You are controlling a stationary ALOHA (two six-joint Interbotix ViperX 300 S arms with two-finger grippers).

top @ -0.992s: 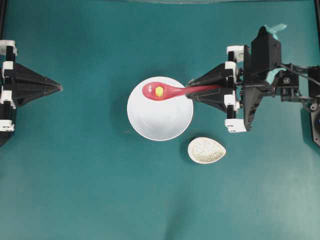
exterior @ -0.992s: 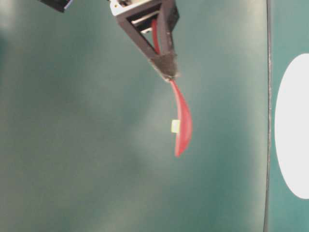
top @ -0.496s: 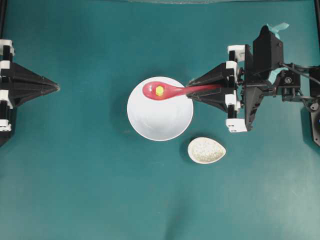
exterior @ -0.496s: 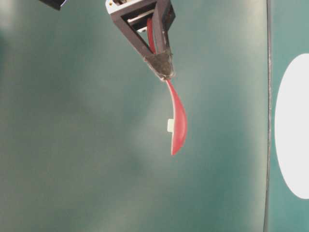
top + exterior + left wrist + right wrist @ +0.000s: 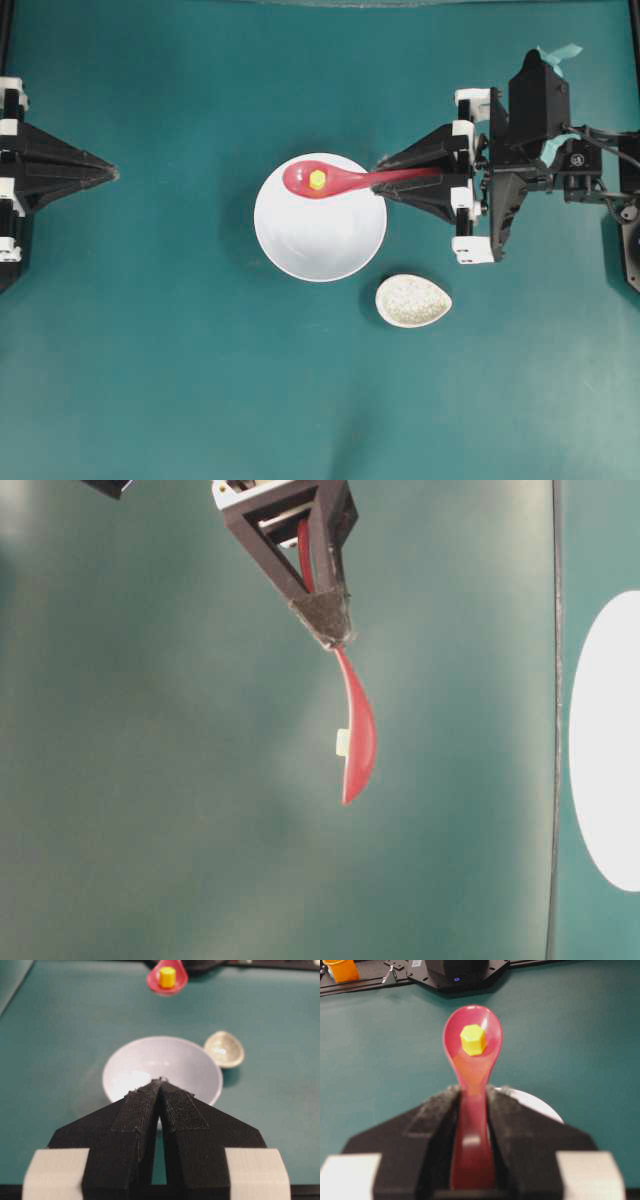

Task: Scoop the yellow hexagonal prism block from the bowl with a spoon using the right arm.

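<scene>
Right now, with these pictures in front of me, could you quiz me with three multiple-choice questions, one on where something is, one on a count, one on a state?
1. Where is the yellow block?
A. in the spoon's scoop
B. on the bowl's floor
C. in the spoon rest

2. How many white or speckled dishes sit on the table?
A. one
B. two
C. four

3. What is the right pincer doing?
A. standing wide open
B. shut on the spoon's handle
C. pressing on the bowl

Answers: 1 A, it sits in the spoon. 2 B, the bowl and spoon rest. 3 B, the handle is clamped between its fingers.
</scene>
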